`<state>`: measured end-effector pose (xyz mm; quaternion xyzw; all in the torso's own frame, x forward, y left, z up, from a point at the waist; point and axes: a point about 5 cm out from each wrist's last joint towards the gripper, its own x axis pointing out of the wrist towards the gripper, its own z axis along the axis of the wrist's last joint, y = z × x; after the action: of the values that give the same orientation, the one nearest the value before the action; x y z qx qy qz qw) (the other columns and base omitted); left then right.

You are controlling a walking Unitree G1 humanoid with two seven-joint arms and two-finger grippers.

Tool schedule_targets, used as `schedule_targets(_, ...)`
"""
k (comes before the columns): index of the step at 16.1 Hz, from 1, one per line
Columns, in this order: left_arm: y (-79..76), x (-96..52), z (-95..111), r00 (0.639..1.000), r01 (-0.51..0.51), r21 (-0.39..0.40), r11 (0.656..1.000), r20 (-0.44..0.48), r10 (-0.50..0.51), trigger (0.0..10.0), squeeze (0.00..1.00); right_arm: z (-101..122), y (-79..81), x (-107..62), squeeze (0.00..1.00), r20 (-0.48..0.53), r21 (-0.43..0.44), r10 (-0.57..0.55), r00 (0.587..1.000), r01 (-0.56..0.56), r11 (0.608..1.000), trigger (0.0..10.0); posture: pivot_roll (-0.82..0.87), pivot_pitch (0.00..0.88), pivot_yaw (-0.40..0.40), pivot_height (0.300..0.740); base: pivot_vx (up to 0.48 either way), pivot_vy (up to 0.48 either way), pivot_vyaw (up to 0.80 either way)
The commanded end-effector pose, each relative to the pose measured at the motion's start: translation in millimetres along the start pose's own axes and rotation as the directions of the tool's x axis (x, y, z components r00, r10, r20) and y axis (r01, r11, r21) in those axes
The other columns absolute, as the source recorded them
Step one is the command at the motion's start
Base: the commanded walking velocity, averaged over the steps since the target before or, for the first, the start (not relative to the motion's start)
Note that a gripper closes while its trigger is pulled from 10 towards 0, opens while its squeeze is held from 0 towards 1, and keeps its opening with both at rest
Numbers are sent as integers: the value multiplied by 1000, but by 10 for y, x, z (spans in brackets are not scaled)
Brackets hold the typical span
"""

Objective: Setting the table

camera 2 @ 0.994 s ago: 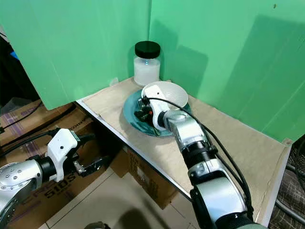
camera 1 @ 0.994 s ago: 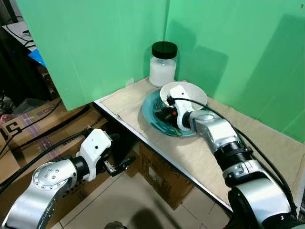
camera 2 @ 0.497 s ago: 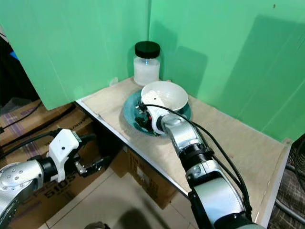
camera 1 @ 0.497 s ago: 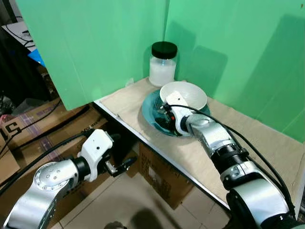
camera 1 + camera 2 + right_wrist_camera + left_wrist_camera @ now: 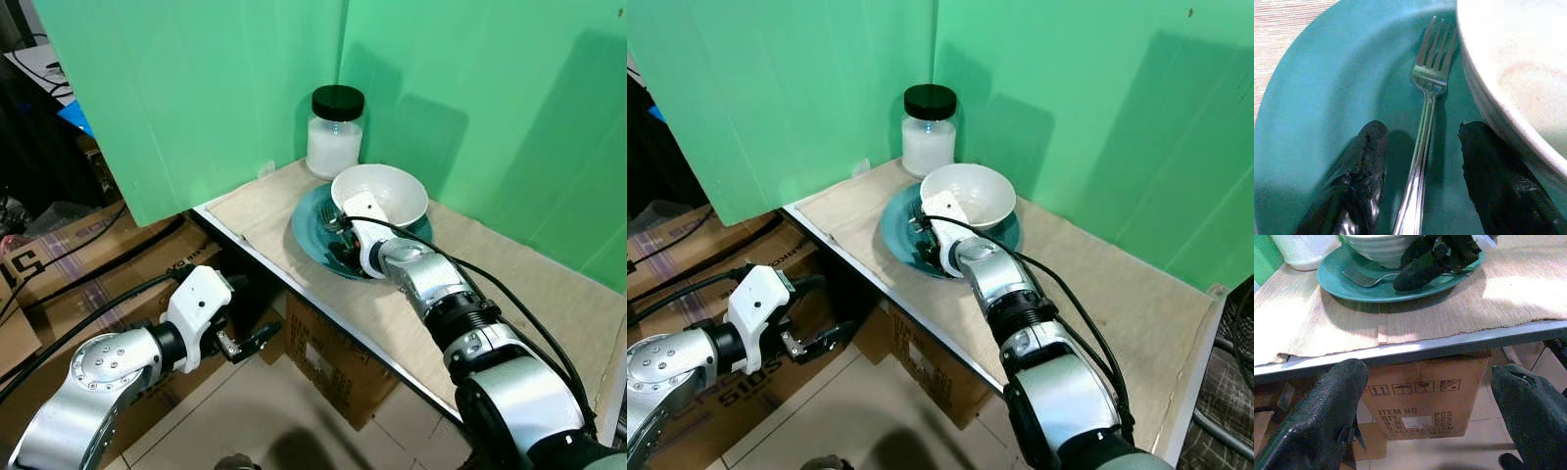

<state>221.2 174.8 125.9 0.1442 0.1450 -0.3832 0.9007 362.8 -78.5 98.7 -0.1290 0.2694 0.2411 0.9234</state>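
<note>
Right wrist view shows the fork (image 5: 1422, 132) lying flat on the teal plate (image 5: 1327, 98), just beside the wall of the white bowl (image 5: 1513, 73), with its long axis running straight between the two black fingers (image 5: 1359, 181) and the tines pointing away from the wrist. Seen from the head, the right gripper (image 5: 345, 235) sits low over the near part of the plate, while the left gripper (image 5: 250, 341) hangs out past the table edge (image 5: 294, 289), well apart from the plate, so clearly the right arm is the nearer one. Fingers of the right gripper are spread, one on each side of the handle, not yet pinching it; whether the tips already touch the plate cannot be told. Left gripper is spread wide too and holds nothing. Probably the coming move is only to close across the handle, with care for the finger next to the bowl.
</note>
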Motion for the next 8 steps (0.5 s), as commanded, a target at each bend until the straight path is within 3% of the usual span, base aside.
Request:
schedule_targets(1,-7,19,2,1000,6,12,1000,-2,-6,10000,0,18,-35,0,0,-10,31,-15,1000,15,999,10000,99,0,-25,740,0,0,0)
schedule_targets(4,-6,20,-7,1000,4,9,1000,-2,-4,10000,0,-6,44,43,0,-28,90,36,999,-33,995,10000,101,0,-29,740,0,0,0)
schedule_targets(7,-4,19,-13,1000,3,9,1000,-2,-3,10000,0,-30,124,61,0,-66,90,107,992,-101,991,10000,101,0,-32,740,0,0,0)
schedule_targets(8,-4,19,-13,1000,2,10,1000,-2,-2,10000,0,-36,134,62,0,-75,91,118,990,-111,990,9529,101,0,-32,740,0,0,0)
